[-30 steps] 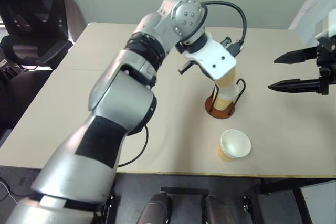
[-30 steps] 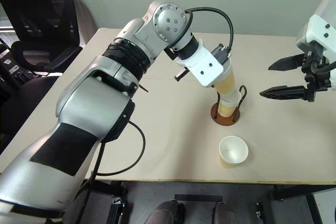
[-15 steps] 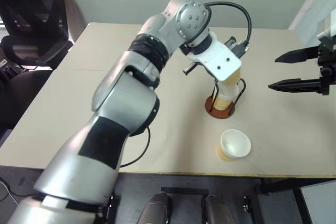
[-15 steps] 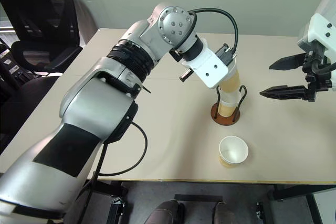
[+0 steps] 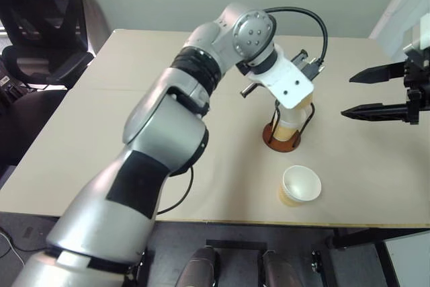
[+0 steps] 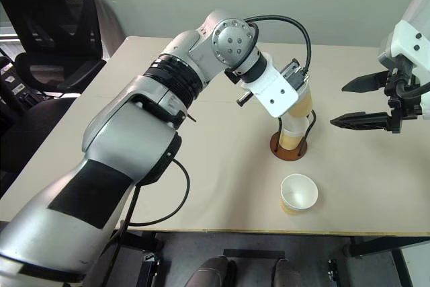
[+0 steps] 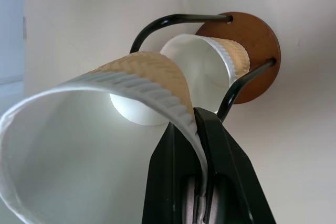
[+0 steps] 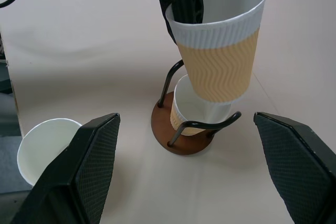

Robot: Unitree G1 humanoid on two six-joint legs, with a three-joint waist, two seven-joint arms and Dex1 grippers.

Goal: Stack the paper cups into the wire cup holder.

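Observation:
My left gripper (image 7: 198, 116) is shut on the rim of a paper cup (image 8: 218, 51), one finger inside and one outside. That cup hangs tilted over the wire cup holder (image 8: 181, 141), its bottom at the mouth of a second paper cup (image 8: 190, 113) that stands between the black wire loops. A third paper cup (image 5: 300, 185) stands upright on the table near the front edge, in front of the holder. My right gripper (image 5: 347, 97) hovers open to the right of the holder, level with the held cup, with nothing between its fingers.
The beige table (image 5: 101, 132) has bare room left of the holder and between the holder and the right gripper. A black office chair (image 5: 40, 45) stands off the table's back left corner. A black cable (image 5: 316, 21) loops above the left wrist.
The left wrist has turned a little, swinging the held cup slightly to the right over the holder. The right gripper has kept still and open.

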